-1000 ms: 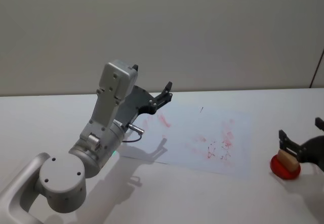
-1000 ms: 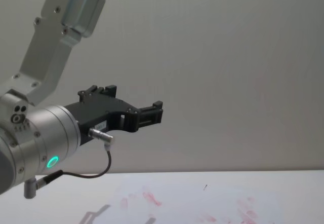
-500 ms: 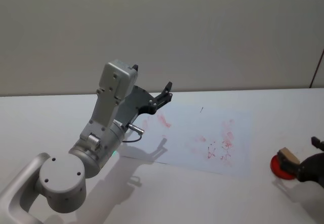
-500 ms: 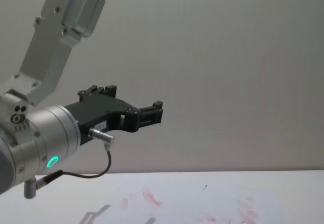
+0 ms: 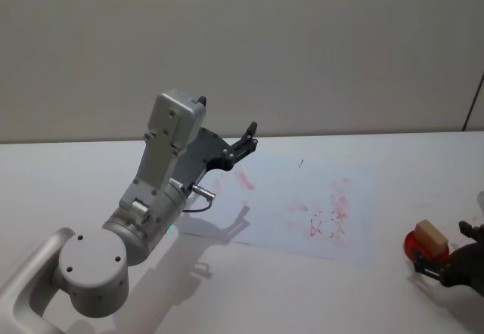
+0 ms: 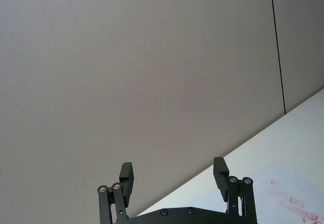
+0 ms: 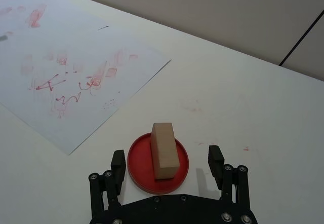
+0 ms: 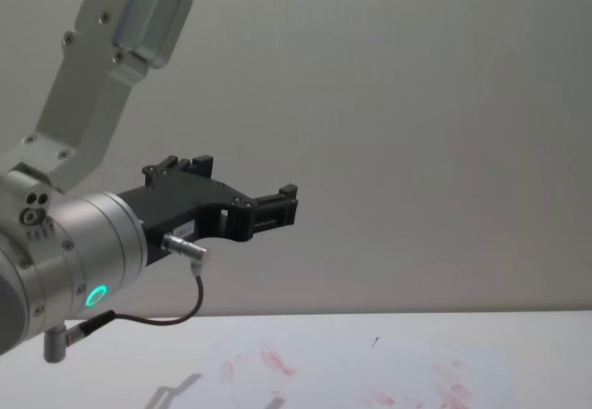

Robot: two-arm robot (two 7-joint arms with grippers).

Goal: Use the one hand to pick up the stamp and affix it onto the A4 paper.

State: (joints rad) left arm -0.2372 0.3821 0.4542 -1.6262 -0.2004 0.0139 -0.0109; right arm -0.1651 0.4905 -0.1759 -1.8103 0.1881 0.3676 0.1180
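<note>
The stamp (image 5: 430, 234), a light-tan wooden block, stands upright on a round red ink pad (image 5: 414, 248) to the right of the A4 paper (image 5: 302, 202). My right gripper (image 5: 445, 252) is open just to the right of the pad at the table's near right. In the right wrist view the stamp (image 7: 164, 150) stands between and a little beyond the spread fingers, untouched by my right gripper (image 7: 167, 160). Red smudges mark the A4 paper (image 7: 76, 72). My left gripper (image 5: 246, 139) hangs raised over the paper's far left corner, open and holding nothing.
The white table (image 5: 91, 175) runs back to a plain grey wall. My left arm's grey link (image 5: 168, 141) and round elbow (image 5: 92, 270) rise over the table's near left. The red ink pad (image 7: 137, 168) lies close to the paper's right edge.
My right gripper has come down toward the table beside the stamp, leaving the stamp standing on the red pad. The left arm has not moved.
</note>
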